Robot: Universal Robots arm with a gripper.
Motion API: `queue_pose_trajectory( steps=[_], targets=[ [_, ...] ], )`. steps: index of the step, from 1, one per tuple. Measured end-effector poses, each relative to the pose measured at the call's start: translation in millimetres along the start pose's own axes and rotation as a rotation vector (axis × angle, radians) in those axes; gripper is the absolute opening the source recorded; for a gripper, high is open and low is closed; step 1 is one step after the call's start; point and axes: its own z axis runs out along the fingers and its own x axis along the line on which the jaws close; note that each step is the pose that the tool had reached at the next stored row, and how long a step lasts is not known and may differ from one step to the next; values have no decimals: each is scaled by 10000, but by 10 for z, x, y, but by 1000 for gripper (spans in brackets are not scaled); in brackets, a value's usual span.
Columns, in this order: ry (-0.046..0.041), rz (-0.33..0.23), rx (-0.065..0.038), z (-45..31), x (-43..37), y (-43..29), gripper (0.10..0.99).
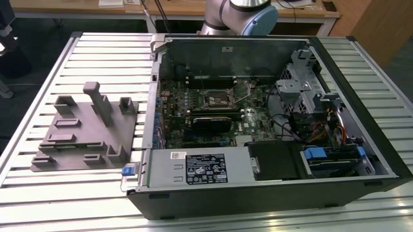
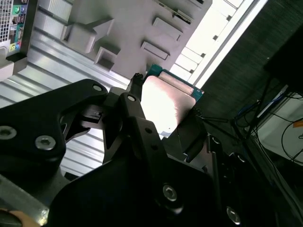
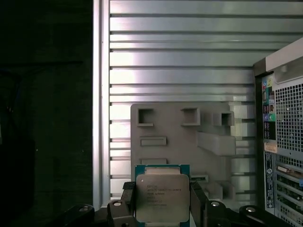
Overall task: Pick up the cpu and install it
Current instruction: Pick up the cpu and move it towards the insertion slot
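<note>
Gripper: in the first wrist view the gripper is closed onto the cpu. Its black fingers press on two opposite edges, spread no wider than the chip.
Cpu: silvery top towards the first wrist camera, with a green rim showing along one edge. It is held in the air and touches nothing but the fingers.
Plate: the grey plate lies on the slatted table, at the exterior view's left of the case. In both wrist views it sits behind the chip, well apart from it.
Case: open and lying on its side, with the board exposed.
Socket: the socket is mid-board, just on the far side of the black heatsink. It looks unfilled, with no silvery chip in it.
Done: the pickup, judging by the chip being off the plate and in the grip.
Left: the install. The chip is outside the case, over the plate's side of the table, and not yet at the socket.
</note>
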Motion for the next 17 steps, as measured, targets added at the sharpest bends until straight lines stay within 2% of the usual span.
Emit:
queue_pose_trajectory(
  steps=[17],
  targets=[
    [0,0,0,-277,-7,14,541]
  ],
)
